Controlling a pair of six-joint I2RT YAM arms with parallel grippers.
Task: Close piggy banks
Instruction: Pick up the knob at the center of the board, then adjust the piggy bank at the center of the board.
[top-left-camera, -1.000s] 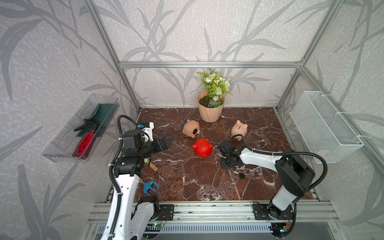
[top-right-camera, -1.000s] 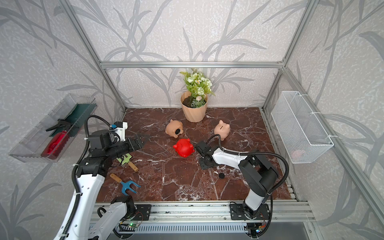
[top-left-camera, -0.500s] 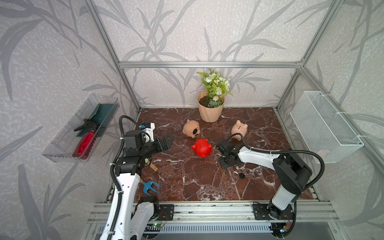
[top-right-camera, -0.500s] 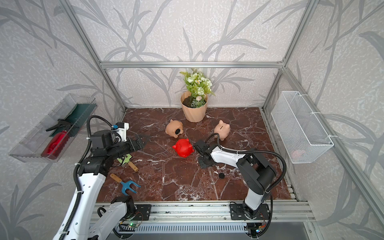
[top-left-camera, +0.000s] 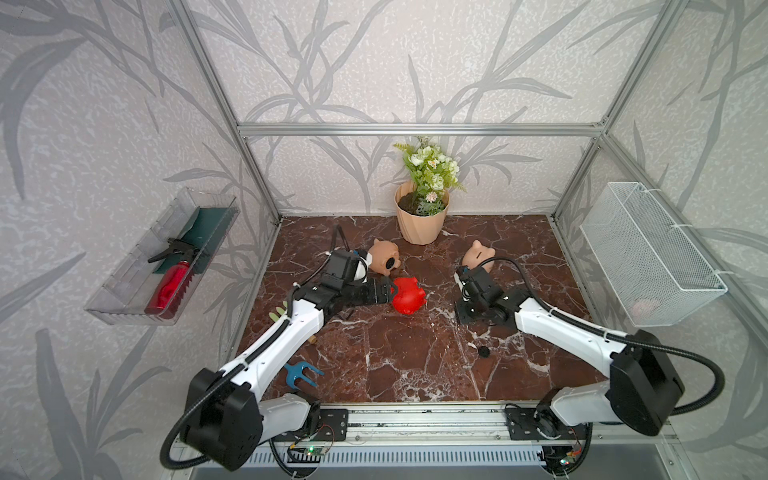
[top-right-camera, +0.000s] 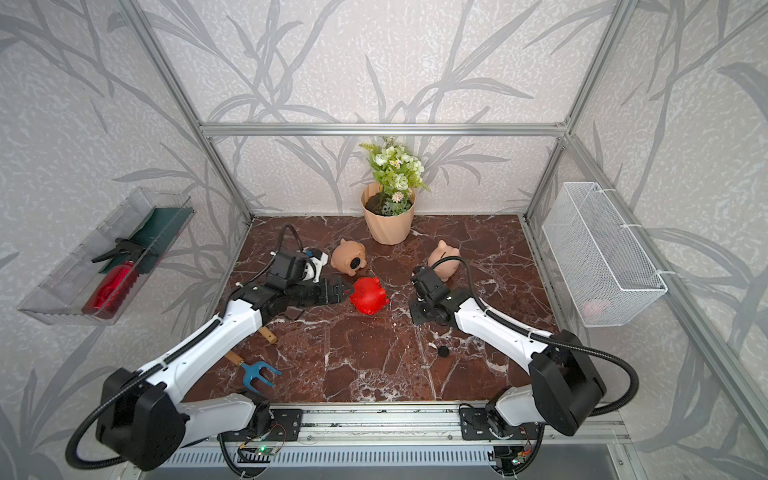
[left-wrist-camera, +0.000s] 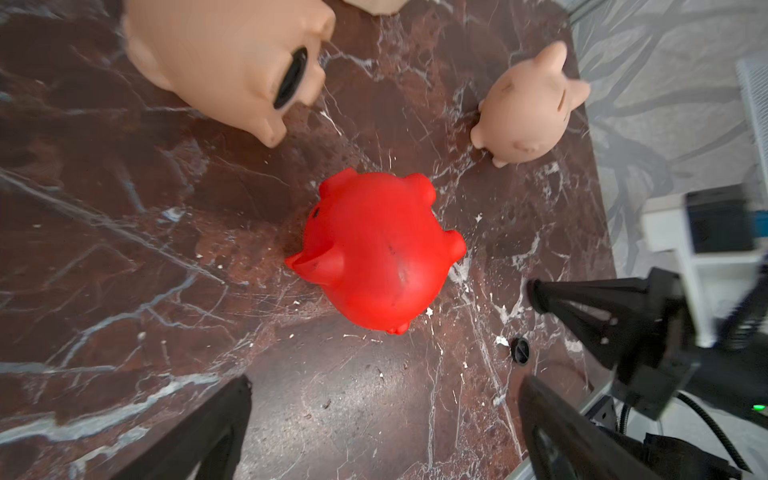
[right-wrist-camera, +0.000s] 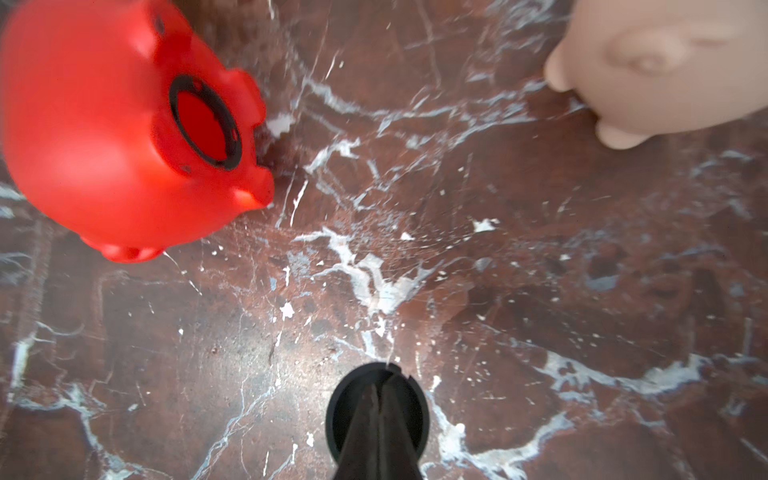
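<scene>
A red piggy bank (top-left-camera: 409, 295) (top-right-camera: 369, 296) lies on its side mid-table, its round belly hole (right-wrist-camera: 203, 124) uncovered and facing my right arm. My left gripper (top-left-camera: 388, 289) (left-wrist-camera: 382, 415) stands open just short of its back, nothing between the fingers (left-wrist-camera: 199, 436). Behind it, a peach piggy bank (top-left-camera: 384, 262) (left-wrist-camera: 224, 58) lies tipped with a black plug in its belly. Another peach piggy bank (top-left-camera: 478, 255) (right-wrist-camera: 665, 62) stands upright by my right wrist. Low over the marble, my right gripper (top-left-camera: 463, 316) (right-wrist-camera: 380, 382) is shut on a black plug (right-wrist-camera: 340, 411).
A loose black plug (top-left-camera: 483, 351) (left-wrist-camera: 520, 350) lies on the marble near the right arm. The ribbed flowerpot (top-left-camera: 419, 224) stands at the back. A blue hand fork (top-left-camera: 301, 374) lies front left. A wall tray (top-left-camera: 124, 299) hangs left, a wire basket (top-left-camera: 648, 253) right.
My left arm has reached to the right, bringing its open gripper up to the red piggy bank. The right gripper has shut on the black plug.
</scene>
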